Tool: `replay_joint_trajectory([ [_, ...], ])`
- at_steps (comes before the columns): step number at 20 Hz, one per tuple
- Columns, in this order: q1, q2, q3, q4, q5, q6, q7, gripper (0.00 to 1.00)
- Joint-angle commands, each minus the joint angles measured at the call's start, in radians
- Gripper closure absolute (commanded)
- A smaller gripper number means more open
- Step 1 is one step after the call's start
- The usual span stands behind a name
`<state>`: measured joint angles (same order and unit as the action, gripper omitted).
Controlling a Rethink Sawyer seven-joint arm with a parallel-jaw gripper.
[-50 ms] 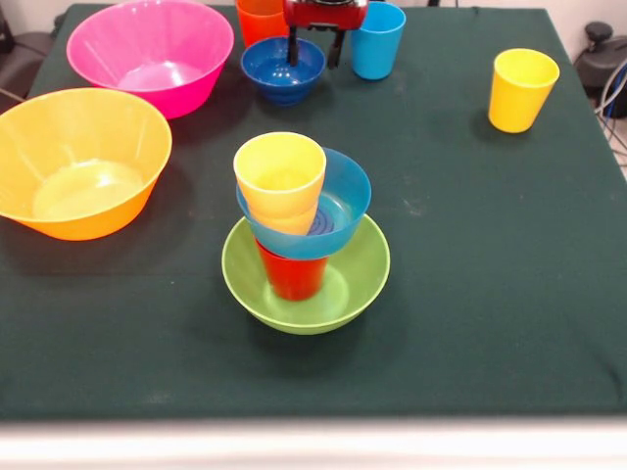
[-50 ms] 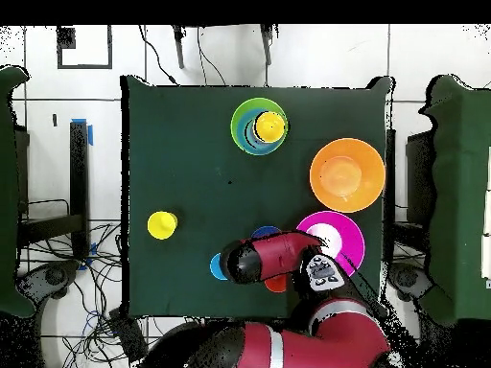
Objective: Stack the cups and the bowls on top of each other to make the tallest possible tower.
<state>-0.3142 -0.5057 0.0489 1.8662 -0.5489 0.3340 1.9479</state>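
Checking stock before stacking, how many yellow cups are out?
2: one yellow cup tops the tower; the other yellow cup stands alone on the table.

At the far edge of the front view, the gripper (image 1: 315, 54) is cut off above its fingers, and the orange cup (image 1: 259, 20) loses its top. Overhead, the arm (image 2: 273, 259) hides most of the dark blue bowl (image 2: 265, 231).

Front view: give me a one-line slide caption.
Gripper over the dark blue bowl; the tower stands mid-table: green bowl, red cup, light blue bowl, yellow cup.
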Motion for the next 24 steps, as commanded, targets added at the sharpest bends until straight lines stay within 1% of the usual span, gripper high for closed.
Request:
replay_joint_trajectory([
  [1,0.045,0.034,-0.015,-0.081,-0.038,-0.104,0.097,1.00],
  [7,0.068,0.031,-0.041,-0.082,-0.026,-0.115,0.104,1.00],
  [15,0.069,0.030,-0.035,-0.107,-0.005,-0.109,0.081,1.00],
  [16,0.073,0.011,-0.035,-0.100,-0.003,-0.102,0.079,1.00],
  [18,0.066,-0.042,-0.020,-0.083,0.011,-0.057,0.059,1.00],
  [20,0.038,-0.108,0.016,-0.045,0.031,-0.012,0.025,1.00],
  [24,-0.001,-0.207,0.084,-0.017,0.081,0.099,-0.040,1.00],
])
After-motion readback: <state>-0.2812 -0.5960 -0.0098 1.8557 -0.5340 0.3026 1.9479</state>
